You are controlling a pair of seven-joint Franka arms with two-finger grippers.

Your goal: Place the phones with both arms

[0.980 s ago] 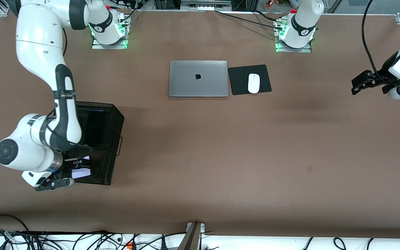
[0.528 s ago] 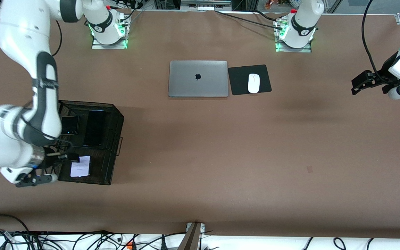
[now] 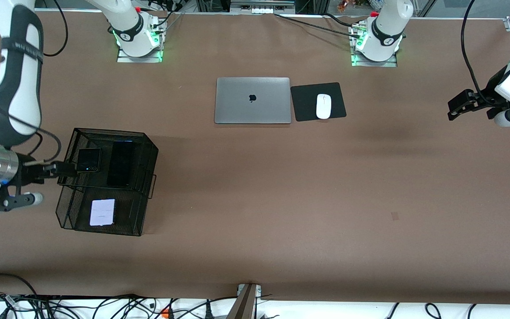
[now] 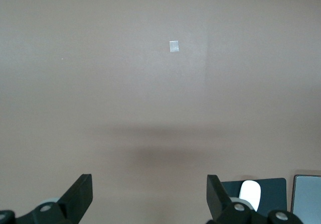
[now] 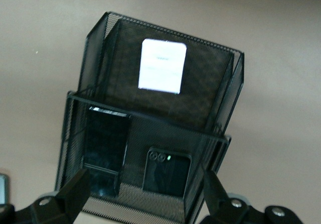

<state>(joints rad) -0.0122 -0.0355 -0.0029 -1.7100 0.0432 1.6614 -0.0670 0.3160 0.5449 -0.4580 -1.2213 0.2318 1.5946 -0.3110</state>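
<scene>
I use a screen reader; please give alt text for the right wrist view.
A black mesh organizer holds three phones: a white one alone in one compartment, a long black one and a small black one side by side in another. The open right gripper frames the edge.

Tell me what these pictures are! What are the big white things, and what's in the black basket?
The big white things are two robot arms bolted to a brown table. Each ends in a gripper, a hand with only two fingers. One picture looks down from a high camera; the other two come from little cameras on the arms' wrists.

The right gripper is open and empty, just at the edge of a black mesh basket. Three phones lie in it: a small black phone beside a long black phone in one part, and a whitish phone in the part nearer the high camera.

The left gripper waits, open and empty, over the table's other end.

Between the arms' bases lie a closed grey laptop and a white mouse on a black pad.
</scene>
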